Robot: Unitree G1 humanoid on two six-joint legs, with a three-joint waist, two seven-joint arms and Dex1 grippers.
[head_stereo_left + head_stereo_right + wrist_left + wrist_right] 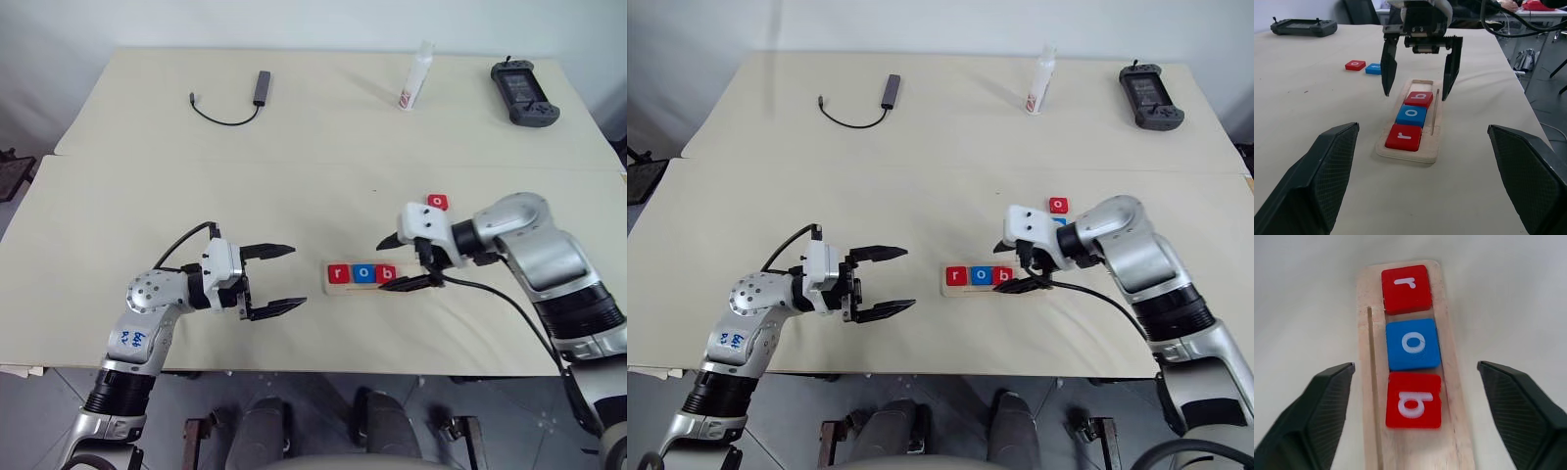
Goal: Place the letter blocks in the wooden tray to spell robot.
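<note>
Our right end effector [413, 261] straddles the b block [1413, 400] with jaws spread, released; lifting carelessly, we could knock it from the wooden tray [1429, 147]

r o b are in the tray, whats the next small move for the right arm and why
Probably keep the right gripper at the wooden tray, close it and push the b against the o and r to close the gaps. Its jaws stand open astride the red b block, holding nothing, and the tray reads r, o, b with free space after the b. A blue block lies beside the red o block.
</note>
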